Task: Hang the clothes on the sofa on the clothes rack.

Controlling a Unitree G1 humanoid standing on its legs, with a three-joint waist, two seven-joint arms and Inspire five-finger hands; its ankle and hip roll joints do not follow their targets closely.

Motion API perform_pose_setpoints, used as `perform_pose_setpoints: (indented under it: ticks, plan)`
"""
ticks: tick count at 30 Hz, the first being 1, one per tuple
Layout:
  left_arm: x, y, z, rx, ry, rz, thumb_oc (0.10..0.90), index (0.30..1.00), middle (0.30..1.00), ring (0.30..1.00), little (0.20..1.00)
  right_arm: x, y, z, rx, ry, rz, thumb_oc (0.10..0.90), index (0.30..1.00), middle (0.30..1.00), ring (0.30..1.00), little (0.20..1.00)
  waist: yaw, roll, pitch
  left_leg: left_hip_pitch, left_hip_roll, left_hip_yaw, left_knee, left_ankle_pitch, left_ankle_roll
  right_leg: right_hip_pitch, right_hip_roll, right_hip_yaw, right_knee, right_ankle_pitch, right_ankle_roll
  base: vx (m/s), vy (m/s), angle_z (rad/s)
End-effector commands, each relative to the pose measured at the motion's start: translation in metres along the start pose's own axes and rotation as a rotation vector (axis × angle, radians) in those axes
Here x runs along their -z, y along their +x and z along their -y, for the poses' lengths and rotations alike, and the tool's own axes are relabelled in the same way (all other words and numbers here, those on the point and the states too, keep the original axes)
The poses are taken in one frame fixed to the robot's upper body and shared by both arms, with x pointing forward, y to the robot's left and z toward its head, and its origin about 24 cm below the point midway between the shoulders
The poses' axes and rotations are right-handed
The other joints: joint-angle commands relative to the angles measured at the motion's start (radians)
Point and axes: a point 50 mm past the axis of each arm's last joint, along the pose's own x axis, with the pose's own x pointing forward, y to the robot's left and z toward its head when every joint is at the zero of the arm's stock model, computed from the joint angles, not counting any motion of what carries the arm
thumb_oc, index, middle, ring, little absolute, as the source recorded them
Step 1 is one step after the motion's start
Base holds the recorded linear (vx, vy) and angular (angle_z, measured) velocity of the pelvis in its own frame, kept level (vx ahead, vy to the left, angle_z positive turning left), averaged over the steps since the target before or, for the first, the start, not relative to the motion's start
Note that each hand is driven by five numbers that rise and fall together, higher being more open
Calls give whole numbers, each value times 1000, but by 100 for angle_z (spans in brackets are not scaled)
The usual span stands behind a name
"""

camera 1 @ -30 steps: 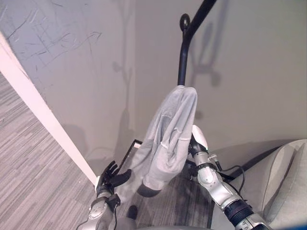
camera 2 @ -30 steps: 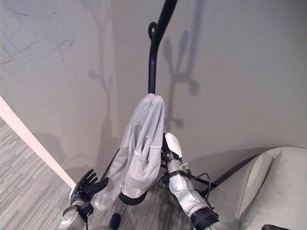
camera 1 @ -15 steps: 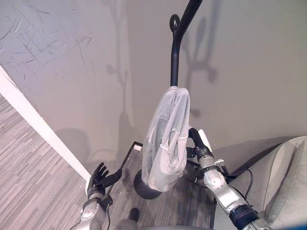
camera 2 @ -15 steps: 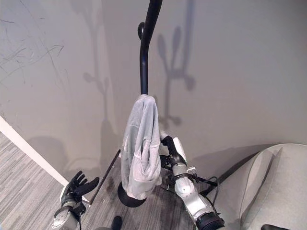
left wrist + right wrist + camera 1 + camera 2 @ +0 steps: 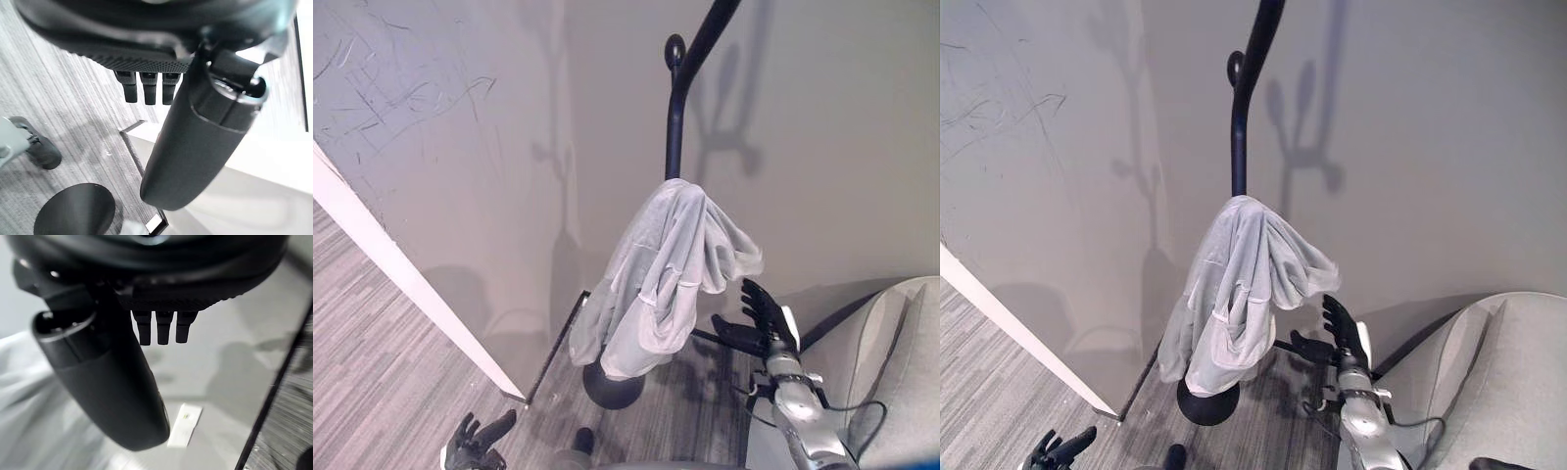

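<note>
A light grey garment (image 5: 666,269) hangs draped over a peg of the black clothes rack (image 5: 674,122), its folds spreading to the right. The rack's round base (image 5: 612,388) stands on the floor below it. My right hand (image 5: 762,321) is open with fingers spread, just right of and below the garment, apart from it. In the right wrist view the grey cloth (image 5: 29,401) lies beyond the straight thumb (image 5: 112,391). My left hand (image 5: 476,443) is open and low at the bottom left, holding nothing. The left wrist view has the rack base (image 5: 73,210) past its fingers (image 5: 149,90).
The light grey sofa (image 5: 901,372) fills the lower right corner. A grey wall stands close behind the rack, with a white corner strip (image 5: 401,274) running down on the left. A thin black skirting runs along the foot of the wall by the base.
My right hand has let go of the garment and drawn back to the right, fingers spread. The garment has fallen wider on the peg. My left hand has dropped lower.
</note>
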Motion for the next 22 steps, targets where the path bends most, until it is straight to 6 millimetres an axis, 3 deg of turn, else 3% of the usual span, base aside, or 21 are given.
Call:
perform_pose_setpoints:
  ticks: [1, 5, 7, 11, 13, 14, 15, 17, 22]
  plan:
    - [-1, 6, -6, -18, -74, -17, 800, 900, 900, 900, 900, -38, 7, 10, -23, 338, 230, 800, 900, 900, 900, 900, -1, 7, -36, 44, -28, -58, 8, -110, 32, -63, 43, -69, 9, 49, -7, -17, -1, -8]
    - [17, 1, -26, -78, -72, -97, 800, 900, 900, 900, 900, -29, 6, 11, -119, 546, 213, 800, 900, 900, 900, 900, -10, 2, -37, 47, -27, -48, 8, -112, 30, -66, 44, -62, 9, 51, -8, -8, -1, -12]
    - [33, -5, -35, -80, -36, -159, 800, 900, 900, 900, 900, -15, 6, 13, -144, 697, 171, 800, 900, 900, 900, 900, -14, -1, -35, 48, -25, -42, 8, -113, 30, -69, 45, -57, 9, 54, -8, -15, -3, -12]
    - [47, -11, -37, -56, 26, -217, 800, 900, 900, 900, 900, 39, -2, 18, 28, 830, -21, 800, 900, 900, 900, 900, -16, -2, -40, 50, -25, -40, 8, -114, 30, -69, 46, -61, 9, 54, -8, 0, -1, -1]
    - [50, -11, -33, -29, 77, -241, 800, 900, 900, 900, 900, 71, -11, 13, 126, 809, -201, 800, 900, 900, 900, 900, -11, -3, -42, 49, -24, -40, 8, -113, 28, -68, 45, -63, 9, 55, -9, 0, 0, 0]
    - [49, -11, -32, -28, 77, -240, 800, 900, 900, 900, 900, 71, -10, 13, 125, 809, -200, 800, 900, 900, 900, 900, -10, -3, -41, 50, -24, -40, 8, -114, 28, -68, 45, -63, 9, 55, -9, 0, 0, 0]
    - [43, -7, -21, 16, 131, -227, 800, 900, 900, 900, 900, 106, -24, 5, 201, 761, -439, 800, 900, 900, 900, 900, 1, -3, -43, 49, -24, -42, 8, -113, 27, -65, 46, -66, 9, 53, -10, 0, 0, 0]
    - [33, -2, -10, 56, 203, -195, 800, 900, 900, 900, 900, 136, -45, -4, 258, 730, -679, 800, 900, 900, 900, 900, 21, -1, -44, 49, -24, -53, 8, -113, 26, -61, 46, -73, 9, 50, -12, 0, 0, 0]
    - [30, 1, 13, 127, 320, -180, 800, 900, 900, 900, 900, 165, -82, -17, 396, 767, -936, 800, 900, 900, 900, 900, 53, 15, -52, 45, -26, -79, 8, -111, 25, -54, 42, -100, 9, 41, -13, 29, 8, 6]
